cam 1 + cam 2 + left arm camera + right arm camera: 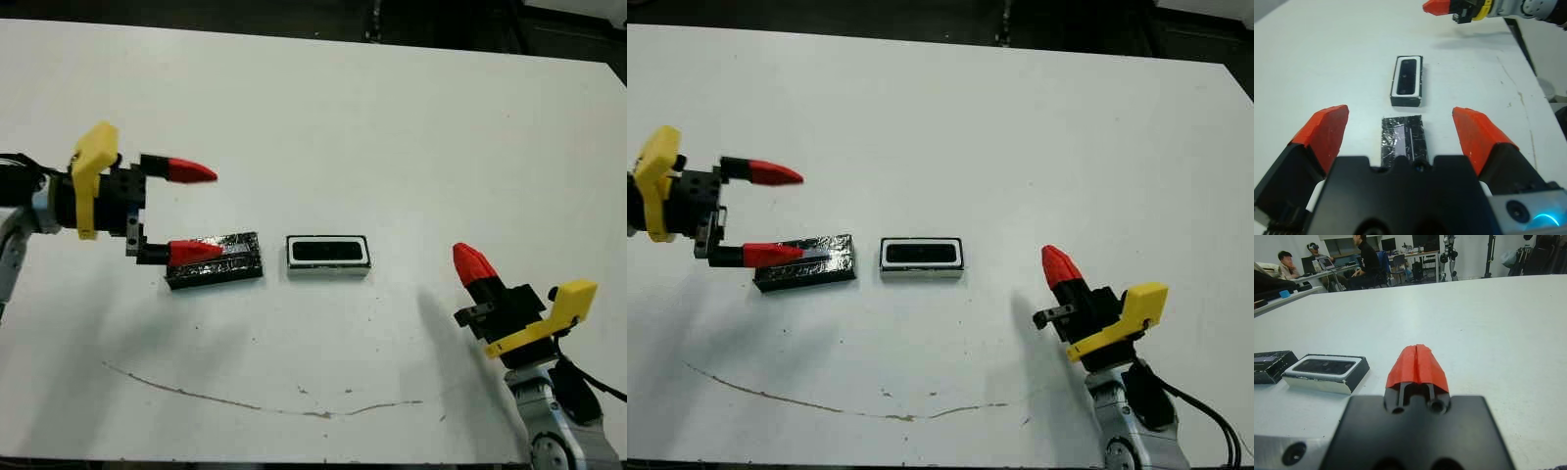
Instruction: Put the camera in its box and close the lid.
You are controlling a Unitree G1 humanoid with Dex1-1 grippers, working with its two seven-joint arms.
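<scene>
The box (328, 266), white-rimmed with dark sides, sits at the table's middle. The black camera (328, 252) lies flat inside it, also visible in the right wrist view (1322, 366). Just left of the box lies the lid (230, 262), a crinkly black slab flat on the table. My left gripper (214, 212) hovers open over the lid's left end, and in the left wrist view the lid (1403, 142) shows between the two fingers, ungripped. My right gripper (462, 255) is shut and empty, low at the front right, well clear of the box.
A thin brown scratch mark (265, 403) runs along the white table (392, 127) near its front edge. In the right wrist view, people (1288, 264) sit at desks far beyond the table.
</scene>
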